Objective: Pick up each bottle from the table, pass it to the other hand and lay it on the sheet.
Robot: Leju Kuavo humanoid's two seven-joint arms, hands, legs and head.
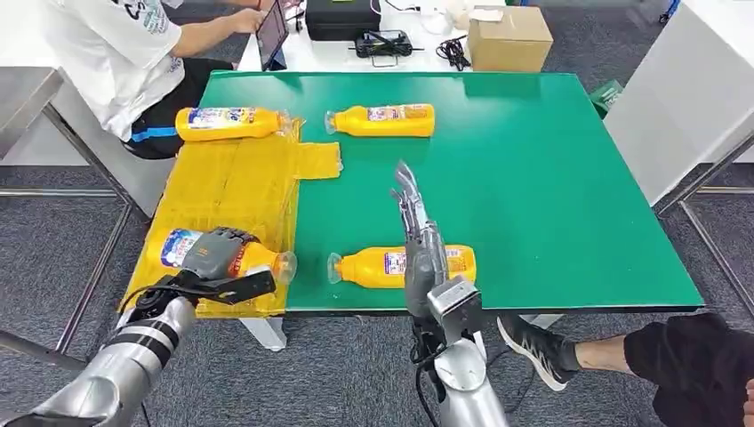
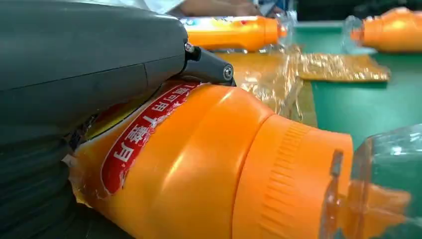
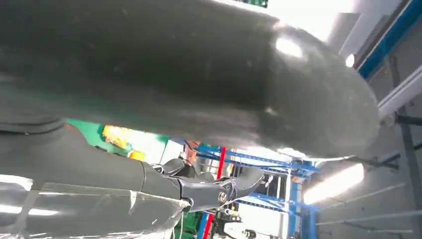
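**Gripping a bottle on the yellow sheet**

Lying on its side at the near end of the yellow sheet (image 1: 233, 182), at about 8 o'clock on the green surface (image 1: 551, 178), the held bottle (image 1: 258, 258) points its clear cap toward 3 o'clock. The left wrist view adds what the head view lacks: a red label with white characters and the ribbed orange neck. The left hand (image 1: 213, 253) grips this bottle from above, fingers wrapped over its body. A second bottle (image 1: 233, 123) lies at the sheet's far end, a third bottle (image 1: 382, 120) just beyond the sheet at 12 o'clock, and a fourth bottle (image 1: 369, 266) at 6 o'clock. The right hand (image 1: 418, 240) stands over that fourth bottle with fingers straight, holding nothing.
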